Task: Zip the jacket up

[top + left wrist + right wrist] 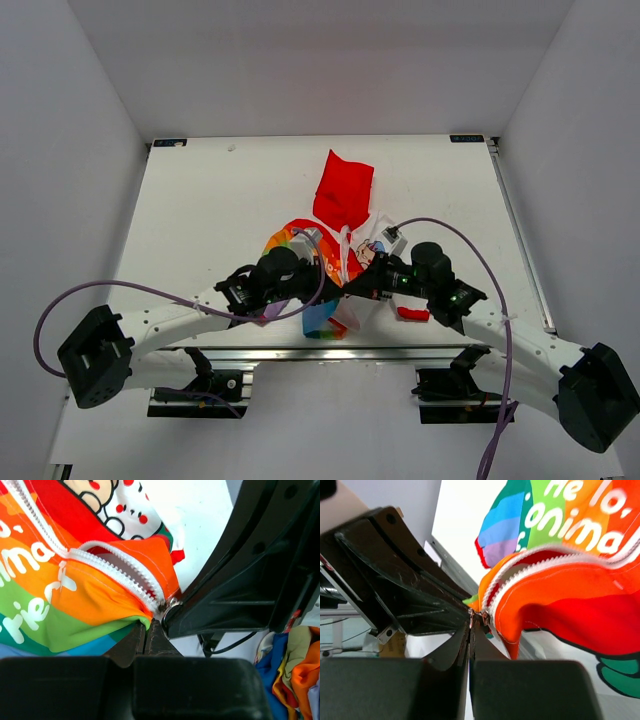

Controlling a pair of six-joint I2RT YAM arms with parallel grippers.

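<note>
The jacket (292, 240) lies mid-table, with its red hood (343, 188) pointing away from the arms. Both grippers meet at its near hem. My left gripper (147, 629) is shut on the green-and-orange hem corner of the rainbow half (75, 595), just below the bottom end of the white zipper teeth (115, 570). My right gripper (471, 624) is shut on the small metal zipper pull (472, 616), which sits at the bottom of the open zipper (530, 565). In the left wrist view the right gripper's fingers (225, 600) press against the pull (171, 606). The two zipper sides spread apart above the slider.
A red cuff (413, 314) lies under the right arm. The table's near edge rail (330, 352) runs just behind the grippers. A heap of colourful cloth (295, 670) shows at the lower right of the left wrist view. Purple cables (120, 290) loop over both arms.
</note>
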